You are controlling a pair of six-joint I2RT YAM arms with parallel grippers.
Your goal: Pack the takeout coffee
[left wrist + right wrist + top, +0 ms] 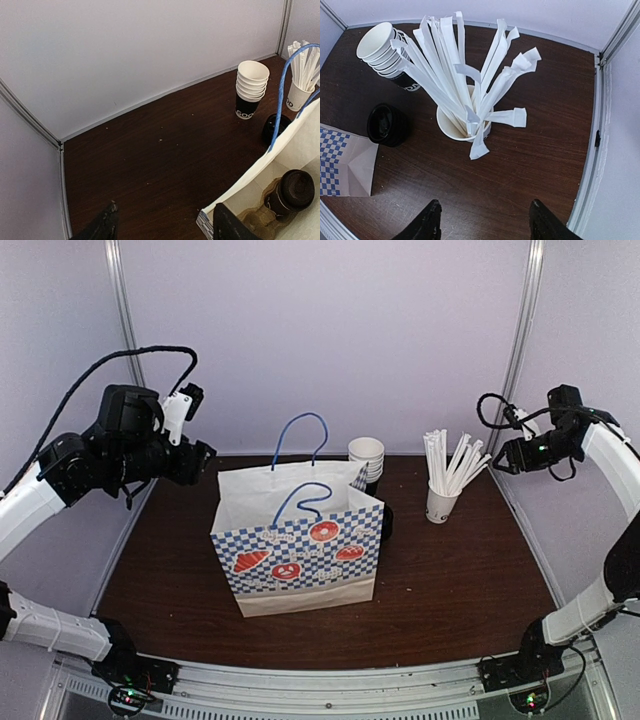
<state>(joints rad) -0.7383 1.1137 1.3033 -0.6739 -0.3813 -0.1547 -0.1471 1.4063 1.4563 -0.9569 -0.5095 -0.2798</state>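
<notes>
Item: takeout coffee, a small black cup closed with a black sip lid. It is seen upright inside the paper bag in the left wrist view, seated in a brown cardboard insert at the bag's bottom. It cannot be made out in the top view.

Container: white paper bag, printed with a blue check band and red food pictures and fitted with blue cord handles. It is stood open at the middle of the counter.

Other stock:
- A stack of paper cups, white inside and black at the base, is placed near the far edge of the counter, just behind the bag.
- A short black stack of lids is set just beside the bag's right side, in front of the cup stack.
- A white cup of straws, the straws wrapped in white paper and fanned out, is located toward the far right corner, apart from the bag.

Left gripper: held above the left edge of the counter, left of the bag. Its fingers are spread apart and nothing is held.

Right gripper: held above the right edge, beside the straws. Its fingers are spread apart and nothing is held.
</notes>
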